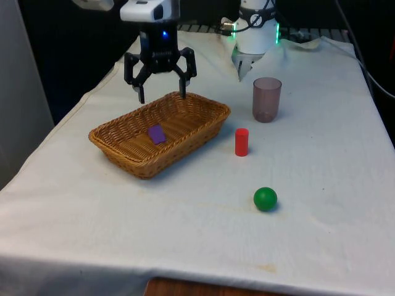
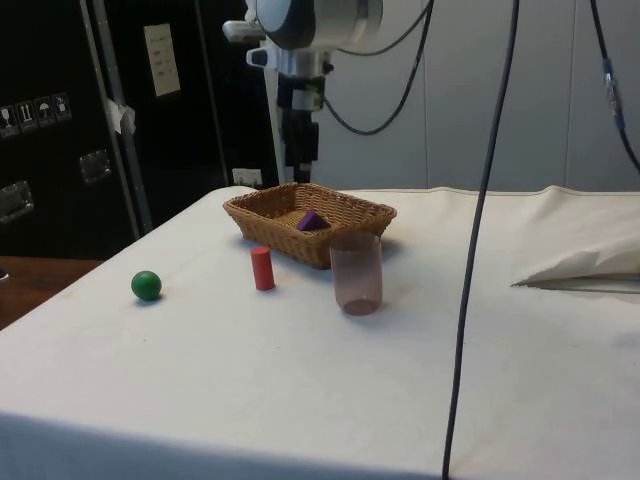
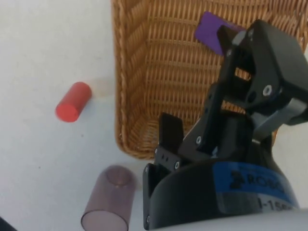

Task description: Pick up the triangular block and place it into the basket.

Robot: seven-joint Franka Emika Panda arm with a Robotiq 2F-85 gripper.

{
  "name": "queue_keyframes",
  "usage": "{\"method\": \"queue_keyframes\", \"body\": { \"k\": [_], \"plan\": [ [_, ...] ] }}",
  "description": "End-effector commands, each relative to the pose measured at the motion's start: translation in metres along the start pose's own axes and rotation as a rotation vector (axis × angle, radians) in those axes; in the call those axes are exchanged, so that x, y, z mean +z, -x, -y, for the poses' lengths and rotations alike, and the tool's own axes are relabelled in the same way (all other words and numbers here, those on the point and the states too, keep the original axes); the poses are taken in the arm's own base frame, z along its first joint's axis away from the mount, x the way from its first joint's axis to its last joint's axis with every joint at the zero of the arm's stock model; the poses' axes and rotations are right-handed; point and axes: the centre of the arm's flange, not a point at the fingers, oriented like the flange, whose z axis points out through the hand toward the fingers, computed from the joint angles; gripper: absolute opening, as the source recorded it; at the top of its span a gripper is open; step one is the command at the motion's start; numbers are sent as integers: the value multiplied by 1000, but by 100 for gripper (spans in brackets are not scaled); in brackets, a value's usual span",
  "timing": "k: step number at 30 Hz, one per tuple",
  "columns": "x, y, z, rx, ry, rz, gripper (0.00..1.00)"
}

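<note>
Purple triangular block (image 1: 157,134) lies flat on the woven floor of the oblong wicker basket (image 1: 117,150), roughly at the basket's middle, so by the look of things the placing is done. It reads as a small, rigid wedge, probably light wood or plastic, with smooth painted faces that could slip; if it had to be taken up again, the two flat parallel sides would be the place to pinch, not the sloped faces. Working from the near edge of the table in the front view, the small green ball (image 1: 265,198) sits nearest, at about five o'clock from the basket. Beyond it the short red cylinder (image 1: 241,142) stands upright just off the basket's three-o'clock end. Further back the translucent mauve plastic cup (image 1: 266,99) stands at about two o'clock, near the basket but apart from it. The black two-finger gripper (image 1: 161,94) hangs above the basket's inside. Its fingers are spread wide with nothing between them. The block lies below the fingertips, well clear of them and untouched.
</note>
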Motion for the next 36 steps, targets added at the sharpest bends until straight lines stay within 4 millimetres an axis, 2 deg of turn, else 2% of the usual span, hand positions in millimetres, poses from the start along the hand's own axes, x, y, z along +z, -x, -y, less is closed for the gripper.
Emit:
{"method": "queue_keyframes", "body": {
  "k": [1, 9, 10, 14, 27, 36],
  "plan": [
    [-3, -2, 0, 0, 0, -3, 100],
    [-29, -27, 6, -5, 5, -4, 100],
    [-27, -23, 5, -4, 0, -13, 100],
    [-38, -42, 10, -8, 10, -7, 100],
    [-57, -78, 21, -26, 41, -2, 100],
    [-62, -93, 28, -37, 58, 8, 100]
  ]
}}
